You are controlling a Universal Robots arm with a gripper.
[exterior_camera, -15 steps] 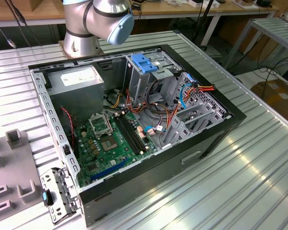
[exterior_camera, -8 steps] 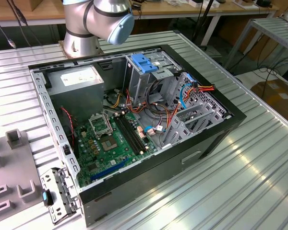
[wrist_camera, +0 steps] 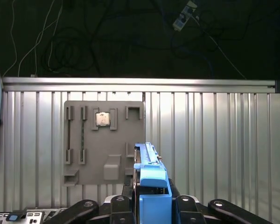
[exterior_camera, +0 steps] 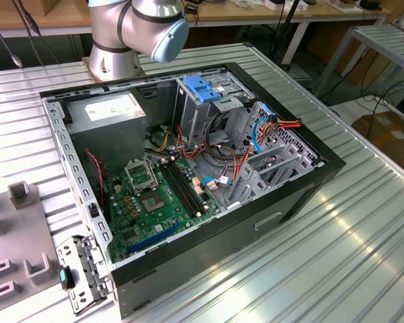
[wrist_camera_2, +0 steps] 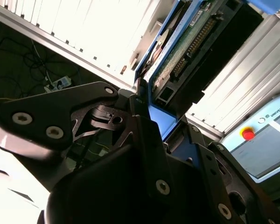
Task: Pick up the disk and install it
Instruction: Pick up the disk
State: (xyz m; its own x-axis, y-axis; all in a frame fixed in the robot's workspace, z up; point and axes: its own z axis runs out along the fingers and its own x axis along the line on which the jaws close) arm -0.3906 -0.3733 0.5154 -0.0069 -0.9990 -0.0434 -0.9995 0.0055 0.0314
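Blue plastic rails frame the one disk (wrist_camera: 149,163), pinched by the single gripper (wrist_camera: 151,191), whose black jaws press on its two flat sides above the ribbed metal table (wrist_camera: 214,140). The first wrist view sees it edge-on. The second wrist view sees its green circuit-board face, and the label side is hidden. Beyond it lies one grey fixture plate (wrist_camera: 102,149) with one small square chip (wrist_camera: 102,119) in a pocket. In the exterior view, one loose metal panel (exterior_camera: 81,269) sits near, at that view's left. Further back, one open computer case (exterior_camera: 296,195) holds one motherboard (exterior_camera: 148,202), one grey power-supply box (exterior_camera: 111,111) and one light-blue bracket (exterior_camera: 200,87). Tangled cables (exterior_camera: 222,161) crowd the space between. Farthest stands the arm's base (exterior_camera: 121,33), cut off above.
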